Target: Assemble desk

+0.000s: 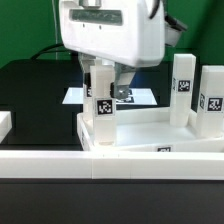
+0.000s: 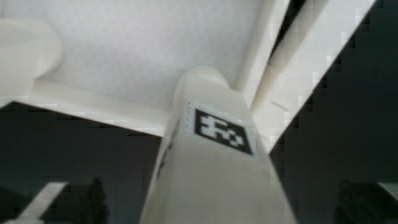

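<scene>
A: Gripper (image 1: 104, 82) above near-left corner of tabletop (image 1: 150, 136), exterior view. Jaws?

B: Spread wide, fingers (image 2: 45, 203) clear on both sides of leg (image 1: 103, 115). Not clamping it.

A: Leg position?

B: Upright in corner socket of tabletop, tag facing camera. Wrist view: same leg (image 2: 217, 160) centred between fingertips, tabletop rim (image 2: 302, 60) beyond it.

A: Other legs?

B: Two standing at exterior view's right: one (image 1: 183, 90), another (image 1: 213, 100) beside it. Marker board (image 1: 135, 97) flat on table behind.
</scene>
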### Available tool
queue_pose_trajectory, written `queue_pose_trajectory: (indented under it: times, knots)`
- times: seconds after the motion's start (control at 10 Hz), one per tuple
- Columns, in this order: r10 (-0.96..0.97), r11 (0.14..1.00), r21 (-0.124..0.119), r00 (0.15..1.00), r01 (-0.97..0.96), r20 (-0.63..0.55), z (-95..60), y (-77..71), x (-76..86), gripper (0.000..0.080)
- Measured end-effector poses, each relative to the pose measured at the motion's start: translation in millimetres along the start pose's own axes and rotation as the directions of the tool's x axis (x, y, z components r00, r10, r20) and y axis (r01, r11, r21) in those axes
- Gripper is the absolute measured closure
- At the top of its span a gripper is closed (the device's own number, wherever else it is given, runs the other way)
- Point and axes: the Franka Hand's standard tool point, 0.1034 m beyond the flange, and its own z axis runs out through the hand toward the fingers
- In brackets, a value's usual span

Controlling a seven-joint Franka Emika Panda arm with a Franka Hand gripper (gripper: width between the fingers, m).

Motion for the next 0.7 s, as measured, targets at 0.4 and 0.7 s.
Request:
queue_pose_trajectory:
  times: [0.4,0.7]
  knots:
    - [-0.299,0.954,0.001,0.954,0.299,-0.003,-1.5,0.7,3.9,0.0150]
    - [-0.496,0.868,-0.011,0.868,0.496,-0.006,-2.1,-0.6,2.2,0.0150]
